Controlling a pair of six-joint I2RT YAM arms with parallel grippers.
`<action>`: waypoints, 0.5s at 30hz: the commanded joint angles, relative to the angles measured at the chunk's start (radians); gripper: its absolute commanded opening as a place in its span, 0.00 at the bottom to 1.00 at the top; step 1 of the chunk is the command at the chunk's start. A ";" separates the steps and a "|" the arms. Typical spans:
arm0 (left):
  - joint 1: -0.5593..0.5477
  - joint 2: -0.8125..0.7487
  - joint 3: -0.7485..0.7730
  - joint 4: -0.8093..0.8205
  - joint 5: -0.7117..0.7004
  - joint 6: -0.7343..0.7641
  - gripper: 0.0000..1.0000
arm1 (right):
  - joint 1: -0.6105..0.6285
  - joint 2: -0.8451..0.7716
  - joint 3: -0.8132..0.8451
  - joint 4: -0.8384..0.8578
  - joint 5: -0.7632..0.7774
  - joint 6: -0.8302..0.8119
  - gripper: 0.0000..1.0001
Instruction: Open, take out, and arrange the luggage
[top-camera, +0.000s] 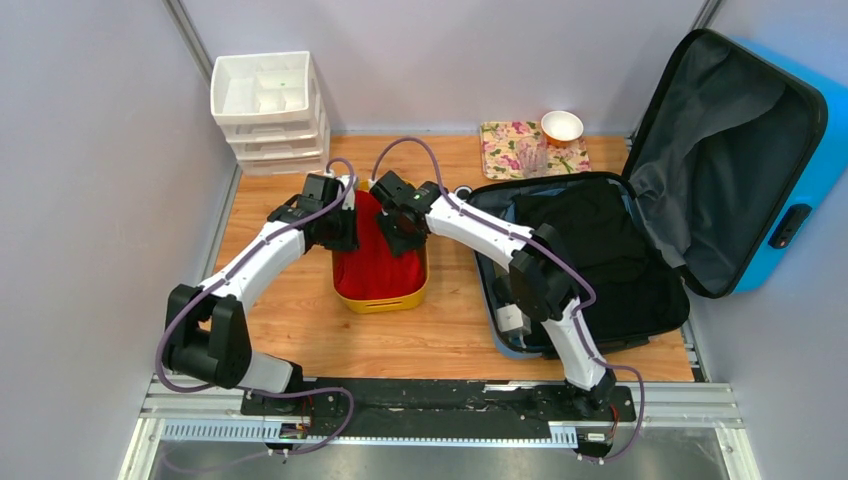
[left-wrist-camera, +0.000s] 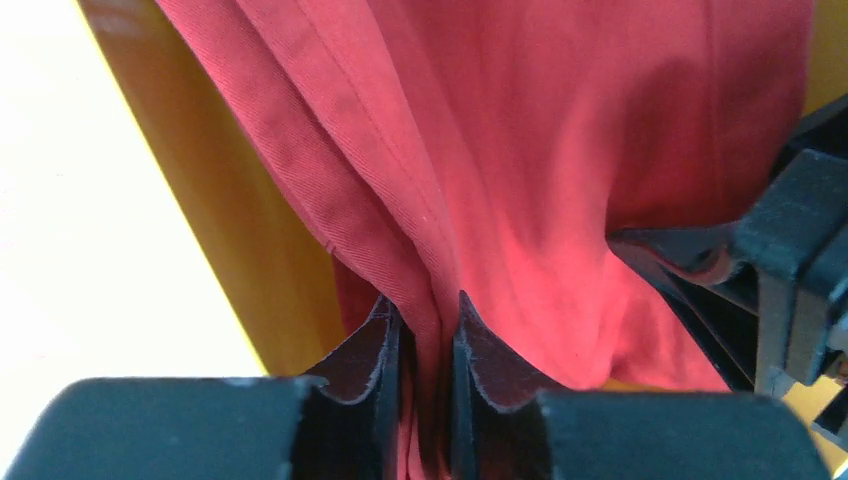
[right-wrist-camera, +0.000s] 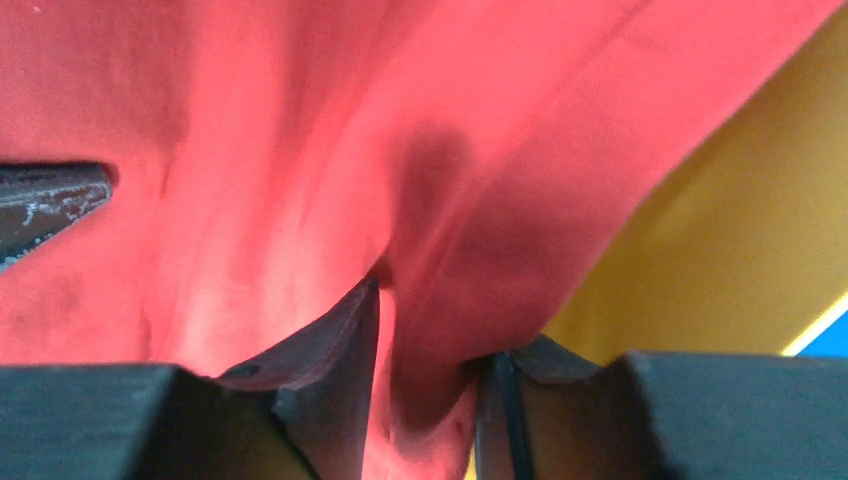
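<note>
Left hand (left-wrist-camera: 425, 315): clamped on a fold of the red twill cloth (left-wrist-camera: 560, 150), jaws nearly together with fabric pinched through. Right hand (right-wrist-camera: 435, 330), at 3 o'clock of it: jaws stand apart with a bunch of the same cloth between them. Can't tell if it's actually pinching. Both sit over the yellow plastic tub (top-camera: 390, 303), with the cloth mostly inside.

Risks:
- If my right has no grip and I lift left, the cloth hangs from one point and could drape over the tub's rim instead of lying flat.
- Fabric sits against my right fingers (right-wrist-camera: 320, 340). Pulling away sideways could snag it and drag the cloth along.
- The tub looks light and stands loose on the wooden counter (top-camera: 290, 320). A tug on caught cloth could slide or tip it.

The luggage (top-camera: 815, 150), a glossy bright-blue hard-shell suitcase with dark grey lining, lies open just beside the tub at 3 o'clock. Its lid stands up toward the right wall, and black garments (top-camera: 590, 235) lie in the lower half. My right arm crosses its near-left corner, so a wide swing could clip the rim or shove the case.

At 1 o'clock, a floral tray (top-camera: 497, 140) carries a clear glass (top-camera: 532, 155) and a small bowl (top-camera: 562, 127), near the case's back corner. A shoved case could topple the glass. The white drawer stack (top-camera: 268, 100) at 11 o'clock is close to the tub and my left hand, so I could bump it.
</note>
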 joint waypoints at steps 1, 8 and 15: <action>0.025 0.008 0.065 0.000 0.045 -0.040 0.29 | -0.007 -0.078 0.037 0.025 -0.023 -0.021 0.52; 0.032 -0.022 0.265 -0.058 0.029 0.033 0.62 | -0.008 -0.176 0.079 0.077 -0.051 -0.107 0.66; 0.064 -0.044 0.361 -0.107 0.081 0.110 0.65 | -0.031 -0.304 0.088 0.108 -0.043 -0.268 0.71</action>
